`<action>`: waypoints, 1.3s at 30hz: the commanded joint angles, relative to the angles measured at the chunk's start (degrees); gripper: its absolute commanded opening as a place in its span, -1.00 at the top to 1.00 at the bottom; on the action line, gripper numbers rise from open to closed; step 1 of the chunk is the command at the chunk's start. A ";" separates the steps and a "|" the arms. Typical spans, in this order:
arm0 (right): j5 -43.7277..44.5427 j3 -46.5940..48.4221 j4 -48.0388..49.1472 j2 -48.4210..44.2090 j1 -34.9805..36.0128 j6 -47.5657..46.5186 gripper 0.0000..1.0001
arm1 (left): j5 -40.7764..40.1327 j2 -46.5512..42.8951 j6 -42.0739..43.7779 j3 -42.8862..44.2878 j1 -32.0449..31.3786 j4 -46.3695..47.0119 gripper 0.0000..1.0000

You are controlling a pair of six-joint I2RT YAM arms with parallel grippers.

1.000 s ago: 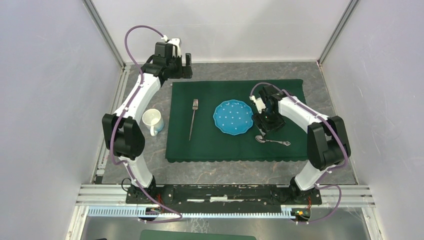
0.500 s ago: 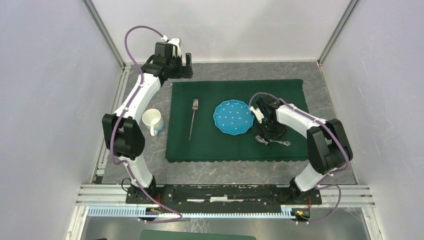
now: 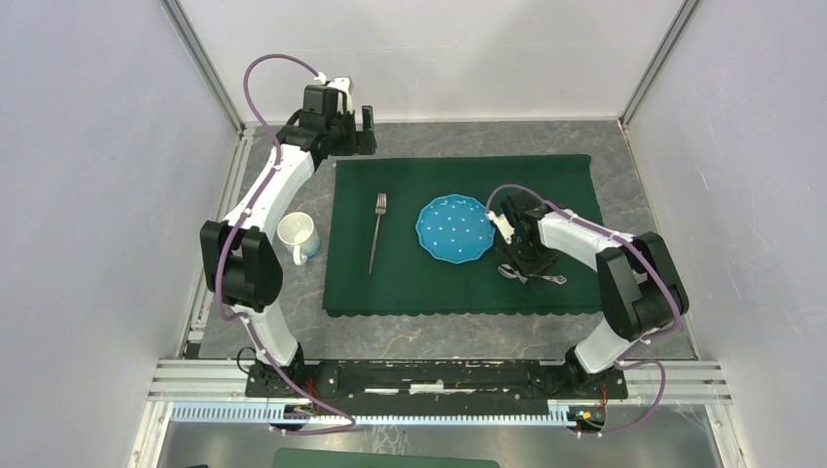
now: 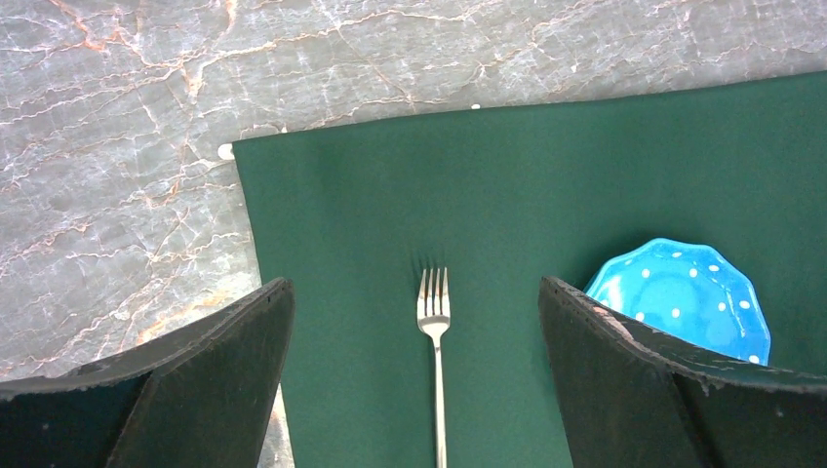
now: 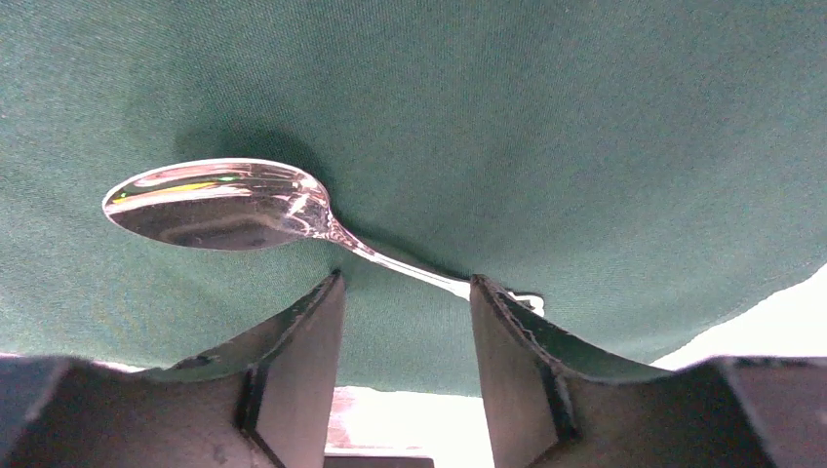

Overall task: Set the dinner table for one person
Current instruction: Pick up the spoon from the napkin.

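Observation:
On the dinner table [image 3: 449, 331] lies a dark green cloth [image 3: 410, 278] with a fork [image 3: 375, 232], a blue dotted plate [image 3: 454, 228] and a spoon [image 3: 554, 280]. My right gripper [image 3: 527, 261] is low over the spoon, just right of the plate. In the right wrist view the spoon [image 5: 219, 203] lies on the cloth, its handle running across the fingertips of the right gripper [image 5: 408, 283], whose jaws stand apart on either side of it. My left gripper [image 3: 361, 127] hangs open at the cloth's far left corner. In its wrist view the fork [image 4: 434, 322] lies below the left gripper [image 4: 414, 288].
A white mug [image 3: 296, 236] stands on the table left of the cloth, beside the left arm. The plate [image 4: 683, 302] shows at the right of the left wrist view. Metal frame rails and pale walls close in the table on all sides.
The right gripper has come down and toward the near edge onto the spoon's handle, and its jaws have narrowed. The left arm has stayed still.

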 commanded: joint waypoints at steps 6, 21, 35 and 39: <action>1.38 0.39 5.58 -0.84 0.17 -1.94 -0.07 | -0.54 -2.26 -2.39 0.06 0.33 2.12 -1.00; 0.03 3.43 7.59 1.43 0.25 -3.63 -0.07 | -1.41 -2.29 -2.60 0.30 0.33 1.67 -1.00; 0.35 3.27 3.67 -2.50 0.45 -2.58 -0.11 | -0.21 -0.62 -4.07 1.09 0.33 2.45 -1.00; -0.17 3.09 4.32 -1.35 0.34 -2.49 -0.11 | -0.22 -0.73 -4.30 0.99 0.38 2.53 -1.00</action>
